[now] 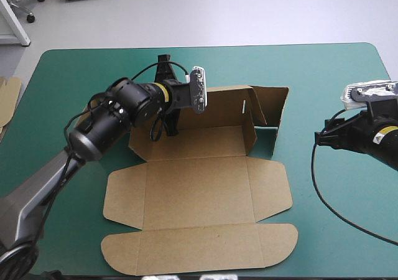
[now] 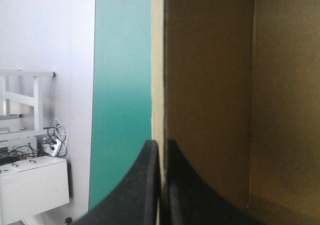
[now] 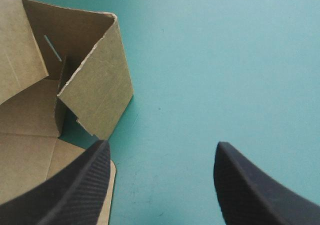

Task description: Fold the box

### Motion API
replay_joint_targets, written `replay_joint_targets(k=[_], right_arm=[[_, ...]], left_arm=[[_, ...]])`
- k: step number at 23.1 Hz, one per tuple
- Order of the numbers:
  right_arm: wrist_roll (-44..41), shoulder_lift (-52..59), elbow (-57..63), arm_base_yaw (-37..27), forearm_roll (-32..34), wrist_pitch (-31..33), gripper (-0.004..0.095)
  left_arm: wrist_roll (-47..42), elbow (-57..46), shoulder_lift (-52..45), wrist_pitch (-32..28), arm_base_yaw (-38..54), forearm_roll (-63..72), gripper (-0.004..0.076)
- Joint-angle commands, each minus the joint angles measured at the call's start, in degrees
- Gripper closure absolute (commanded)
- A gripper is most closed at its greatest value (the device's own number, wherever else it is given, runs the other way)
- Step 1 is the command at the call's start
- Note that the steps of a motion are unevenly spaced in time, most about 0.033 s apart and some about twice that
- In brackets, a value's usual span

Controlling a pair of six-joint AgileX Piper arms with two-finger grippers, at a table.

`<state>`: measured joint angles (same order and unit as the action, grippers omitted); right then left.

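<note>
— Left gripper [image 2: 161,145] first: where is it against the box [image 1: 199,186]?

— Right on it. The box lies mid-table on the teal-green cover [image 1: 323,74]. That gripper is left of the middle of its raised back wall. Its black fingers are all but closed, with the board's edge pinched between them.

— And the right gripper [image 3: 161,146]?

— Off to the box's right side and apart from it. Its fingers are spread wide over bare cover and grip nothing. The nearest board to it is the upright wall at the box's far right corner.

— What shape is the box in?

— The back wall stands, and so does the far right corner wall, with a flap bent inward. The left side wall stands too, mostly hidden behind the arm. Everything else lies flat. The wide floor panel and its side flaps come first, then the lid panel with rounded ends, reaching toward the table's near edge.

— Anything besides?

— An edge of more board [image 1: 7,93] shows at the table's left edge.
</note>
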<state>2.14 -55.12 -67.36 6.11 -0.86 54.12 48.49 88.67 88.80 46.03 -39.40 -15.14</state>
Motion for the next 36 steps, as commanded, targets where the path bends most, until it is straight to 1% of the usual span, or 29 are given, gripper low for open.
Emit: replay_joint_targets(k=[1,2,3,5,7,9,12,16,19,20,23,24,25,26,28,29,30,31,32,33,34,35,36], right_arm=[[-1.0,0.9,-1.9,-0.6,0.5,-0.9,0.0346],[-1.0,0.8,-1.9,-0.6,-0.2,-0.8,0.0346],[-1.0,0.8,-2.0,-0.6,-0.2,-0.8,0.0346],[-1.2,0.8,-2.0,-0.6,-0.2,-0.8,0.0346],[-1.2,0.8,-2.0,-0.6,-0.2,-0.9,0.0346],[-1.2,0.7,-2.1,-0.6,-0.2,-1.6,0.0346],[-2.1,0.1,-2.3,-0.6,-0.2,-2.7,0.0347],[-3.6,-3.1,-2.5,-0.6,0.3,-3.5,0.0397],[-3.6,-6.2,-4.5,-0.7,0.2,-3.7,0.0426],[-3.6,-8.3,-6.8,-1.4,-0.3,-3.6,0.0428],[-3.0,-12.0,-11.5,-3.5,-0.5,-3.2,0.0428],[-1.5,-14.3,-14.5,-4.6,-1.7,-2.3,0.0428],[-0.4,-15.7,-16.1,-5.2,-3.0,-1.7,0.0428],[0.8,-18.1,-18.8,-6.1,-4.3,-0.5,0.0428],[2.1,-22.2,-22.5,-8.3,-6.4,0.0,0.0428],[2.6,-23.8,-23.7,-9.1,-7.6,0.0,0.0428],[4.5,-26.9,-26.2,-11.1,-10.8,0.9,0.0428],[5.1,-28.5,-27.1,-11.8,-12.6,1.4,0.0428],[8.1,-31.5,-29.2,-12.8,-17.8,3.4,0.0428],[10.4,-34.2,-30.9,-13.1,-21.7,4.1,0.0428],[10.9,-35.8,-31.8,-13.1,-23.6,4.1,0.0428],[12.1,-38.7,-33.8,-13.1,-27.5,4.2,0.0428],[12.3,-40.4,-35.1,-13.1,-28.8,4.4,0.0428]], left_arm=[[-11.7,-9.5,-7.7,-10.1,-4.6,-11.7,0.0738],[-17.7,-12.4,-8.7,-11.4,-6.2,-16.8,0.0738],[-25.1,-15.6,-9.5,-11.1,-8.2,-24.7,0.0738],[-32.1,-18.8,-9.7,-10.3,-10.1,-33.7,0.0738],[-34.5,-21.0,-9.7,-9.8,-11.2,-36.9,0.0738],[-34.4,-22.6,-9.6,-11.7,-11.3,-36.6,0.0738],[-34.3,-22.8,-8.7,-12.7,-11.3,-37.3,0.0738],[-35.6,-22.8,-7.8,-12.8,-11.3,-38.6,0.0738],[-41.6,-22.9,-7.7,-14.1,-11.3,-44.3,0.0738],[-47.8,-22.9,-7.7,-14.5,-11.3,-51.5,0.0738],[-57.8,-23.2,-7.2,-13.8,-11.3,-61.9,0.0738],[-61.8,-24.4,-7.1,-13.8,-11.3,-67.9,0.0738],[-63.0,-25.2,-7.0,-13.8,-11.6,-70.3,0.0738],[-67.7,-27.3,-6.5,-12.2,-12.1,-75.8,0.0738],[-74.5,-30.4,-6.3,-11.3,-12.7,-81.5,0.0738],[-76.4,-31.2,-6.3,-11.1,-13.2,-82.5,0.0738],[-78.3,-31.9,-6.3,-10.3,-13.8,-84.8,0.0738],[-78.6,-31.9,-6.3,-10.3,-13.8,-85.6,0.0738],[-79.2,-31.7,-6.3,-10.5,-13.8,-85.9,0.0738],[-79.3,-31.6,-6.3,-11.5,-13.8,-85.9,0.0738],[-79.7,-31.6,-6.3,-12.5,-13.8,-85.9,0.0738],[-80.3,-31.6,-6.3,-13.6,-13.8,-85.9,0.0738],[-80.3,-31.6,-6.3,-13.7,-13.8,-85.9,0.0738]])
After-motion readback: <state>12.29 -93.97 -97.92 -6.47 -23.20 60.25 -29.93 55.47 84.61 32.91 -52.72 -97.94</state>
